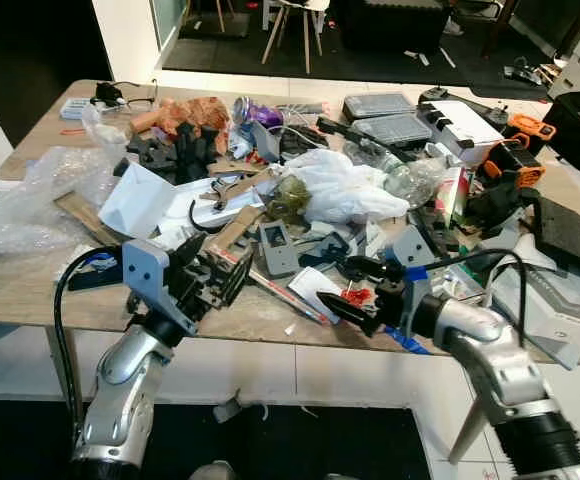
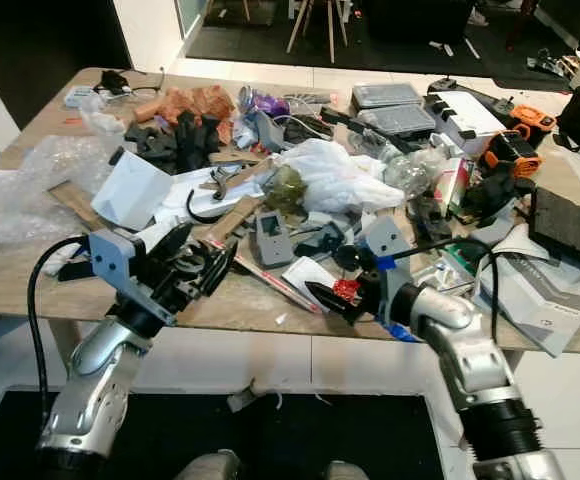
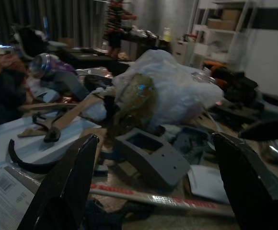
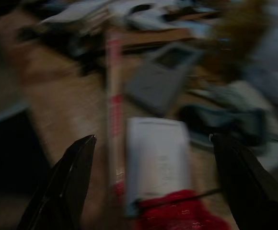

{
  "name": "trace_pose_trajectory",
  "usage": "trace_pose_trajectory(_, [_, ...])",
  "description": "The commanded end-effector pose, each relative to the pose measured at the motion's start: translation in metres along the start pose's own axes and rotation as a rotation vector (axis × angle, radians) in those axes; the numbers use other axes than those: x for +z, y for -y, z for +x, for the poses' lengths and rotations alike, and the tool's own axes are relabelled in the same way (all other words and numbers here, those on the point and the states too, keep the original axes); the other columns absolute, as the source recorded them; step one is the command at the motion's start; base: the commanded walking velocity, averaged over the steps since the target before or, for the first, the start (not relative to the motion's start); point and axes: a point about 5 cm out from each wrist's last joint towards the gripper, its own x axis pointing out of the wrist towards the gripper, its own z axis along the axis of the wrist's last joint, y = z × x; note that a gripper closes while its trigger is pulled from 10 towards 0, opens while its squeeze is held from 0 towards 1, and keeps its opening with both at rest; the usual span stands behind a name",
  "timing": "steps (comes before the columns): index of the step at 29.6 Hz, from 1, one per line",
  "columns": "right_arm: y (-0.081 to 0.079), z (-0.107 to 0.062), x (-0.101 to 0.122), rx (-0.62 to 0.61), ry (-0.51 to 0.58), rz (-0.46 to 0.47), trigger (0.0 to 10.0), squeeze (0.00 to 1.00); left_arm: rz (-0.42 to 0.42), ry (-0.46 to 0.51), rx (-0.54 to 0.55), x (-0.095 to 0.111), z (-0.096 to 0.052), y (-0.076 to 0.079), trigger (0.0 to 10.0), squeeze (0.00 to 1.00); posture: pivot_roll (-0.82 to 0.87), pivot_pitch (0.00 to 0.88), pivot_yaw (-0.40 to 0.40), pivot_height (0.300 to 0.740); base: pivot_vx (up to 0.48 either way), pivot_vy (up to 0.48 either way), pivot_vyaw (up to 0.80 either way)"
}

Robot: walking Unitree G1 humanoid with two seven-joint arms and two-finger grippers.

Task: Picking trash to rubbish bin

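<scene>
Bare wood along the cluttered wooden table (image 1: 30, 285)'s near edge offers passage, blocked inward by a grey plastic block (image 1: 276, 247) and crumpled white plastic bag (image 1: 348, 187).

Both arms were silver and rounded, jointed in segments, the right one ending in a ribbed black sleeve near the elbow. The left gripper (image 1: 213, 272) sat on a blue-grey block with a looping black cable. The right gripper (image 1: 342, 287) had long, tapered black fingers and a blue band at its wrist.
</scene>
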Motion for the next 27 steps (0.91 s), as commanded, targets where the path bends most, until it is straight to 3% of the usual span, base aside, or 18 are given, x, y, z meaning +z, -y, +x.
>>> trace_pose_trajectory(1, [-0.006,0.003,0.002,0.051,-0.023,-0.003,10.0,0.0,0.022,-0.001,-0.03,0.003,-0.002,0.001,10.0,0.0,-0.02,0.0,-0.021,0.74,0.0,0.0,0.0])
trace_pose_trajectory(12, [0.005,0.033,0.013,0.039,-0.156,-0.029,10.0,0.0,0.204,-0.122,-0.11,0.002,-0.018,-0.02,10.0,0.0,0.0,0.0,-0.018,0.74,0.0,0.0,0.0])
trace_pose_trajectory(20, [0.017,0.043,0.011,-0.003,-0.201,0.001,10.0,0.0,0.234,-0.137,-0.142,0.005,-0.021,-0.018,10.0,0.0,0.02,0.0,-0.033,0.74,0.0,0.0,0.0])
trace_pose_trajectory(27, [0.018,0.049,0.011,0.008,-0.198,0.025,10.0,0.0,0.244,-0.117,-0.162,0.011,-0.019,-0.016,10.0,0.0,0.02,0.0,-0.029,0.74,0.0,0.0,0.0])
